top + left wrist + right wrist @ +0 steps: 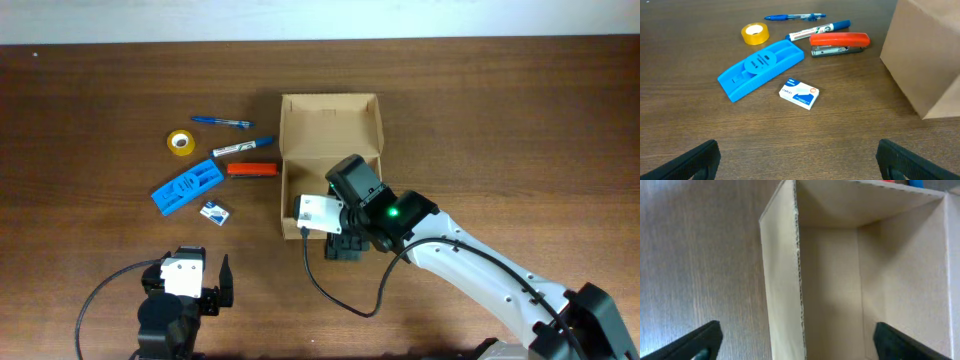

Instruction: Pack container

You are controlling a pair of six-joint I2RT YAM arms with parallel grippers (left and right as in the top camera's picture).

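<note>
Our left end effector (800, 164) sits low at the near left, angled forward, jaws spread wide. Our right arm (500, 285) stretches in from the near right; the right end effector (800, 341) points downward, jaws wide apart.

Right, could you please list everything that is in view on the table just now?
tan cardboard box: one, tan, table centre, lid open, visible interior bare
yellow tape roll: one, yellow, left of box
blue ballpoint pen: one, blue, beyond tape
white marker with blue cap: one, white and blue, between pen and stapler
red stapler: one, red, beside box's left wall
flat blue plastic case: one, blue, left of stapler
small white-and-blue staples box: one, near case
brown wooden table: one, brown
left claw: black, open, empty
right claw: black, open, over middle of box's near wall
</note>
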